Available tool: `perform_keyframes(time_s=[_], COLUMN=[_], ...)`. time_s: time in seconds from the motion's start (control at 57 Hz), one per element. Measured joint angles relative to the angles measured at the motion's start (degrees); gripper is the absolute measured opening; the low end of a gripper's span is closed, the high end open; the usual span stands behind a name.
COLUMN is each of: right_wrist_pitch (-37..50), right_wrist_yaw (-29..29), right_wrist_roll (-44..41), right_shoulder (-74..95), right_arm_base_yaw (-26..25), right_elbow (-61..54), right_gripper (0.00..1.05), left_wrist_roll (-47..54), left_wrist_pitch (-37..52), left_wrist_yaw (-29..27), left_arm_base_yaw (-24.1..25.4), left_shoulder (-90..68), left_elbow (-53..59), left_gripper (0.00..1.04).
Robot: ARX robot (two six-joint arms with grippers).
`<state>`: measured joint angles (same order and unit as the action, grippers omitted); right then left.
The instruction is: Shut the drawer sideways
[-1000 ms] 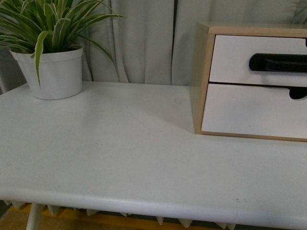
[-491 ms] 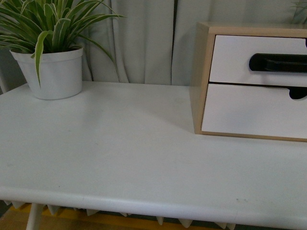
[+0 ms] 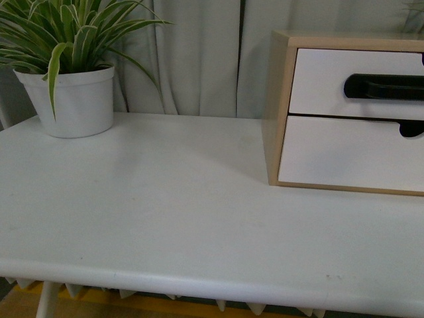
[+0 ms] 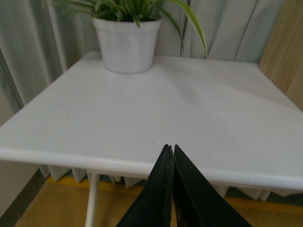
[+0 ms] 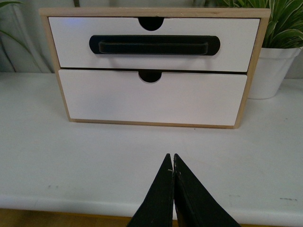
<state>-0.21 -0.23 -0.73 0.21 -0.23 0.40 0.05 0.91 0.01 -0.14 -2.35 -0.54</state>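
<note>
The drawer (image 5: 71,45) is the upper white front with a long glossy black bar handle (image 5: 154,45), in a light-wood cabinet (image 5: 253,71). It sits flush with the cabinet front. It also shows in the front view (image 3: 324,79) at the right, with the handle (image 3: 384,87). My right gripper (image 5: 171,158) is shut and empty, held back over the table's front edge, facing the cabinet. My left gripper (image 4: 170,149) is shut and empty near the table's front edge, away from the cabinet. Neither arm shows in the front view.
A larger white drawer front (image 5: 151,99) with a small dark notch sits below. A white potted plant (image 3: 73,99) stands at the table's back left; another white pot (image 5: 274,71) stands beside the cabinet. The white table (image 3: 165,199) has grey curtains behind.
</note>
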Motion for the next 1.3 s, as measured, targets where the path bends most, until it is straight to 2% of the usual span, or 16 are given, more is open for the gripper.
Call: perform_keyframes(time_s=[0.421, 0.439, 0.789, 0.947, 1.298], right_wrist_pitch=[0.02, 0.02, 0.02, 0.00, 0.02], right_wrist_yaw=[-0.02, -0.02, 0.00, -0.02, -0.02], right_wrist_roll=[-0.02, -0.02, 0.02, 0.04, 0.13], right_shoulder=[0.00, 0.00, 0.00, 0.00, 0.00], right_arm_base_yaw=[0.00, 0.00, 0.00, 0.00, 0.00], right_elbow=[0.00, 0.00, 0.00, 0.00, 0.00], right_gripper=[0.01, 0.02, 0.60, 0.97, 0.95], left_wrist_roll=[0.00, -0.17, -0.13, -0.11, -0.13], left_wrist_pitch=[-0.87, -0.87, -0.87, -0.87, -0.87], left_wrist_yaw=[-0.02, -0.02, -0.02, -0.02, -0.02], left_arm_base_yaw=[0.00, 0.00, 0.00, 0.00, 0.00], left_shoulder=[2.08, 2.08, 2.08, 2.08, 2.08], left_elbow=[0.00, 0.00, 0.00, 0.00, 0.00], left_gripper=[0.04, 0.07, 0.66, 1.00, 0.98])
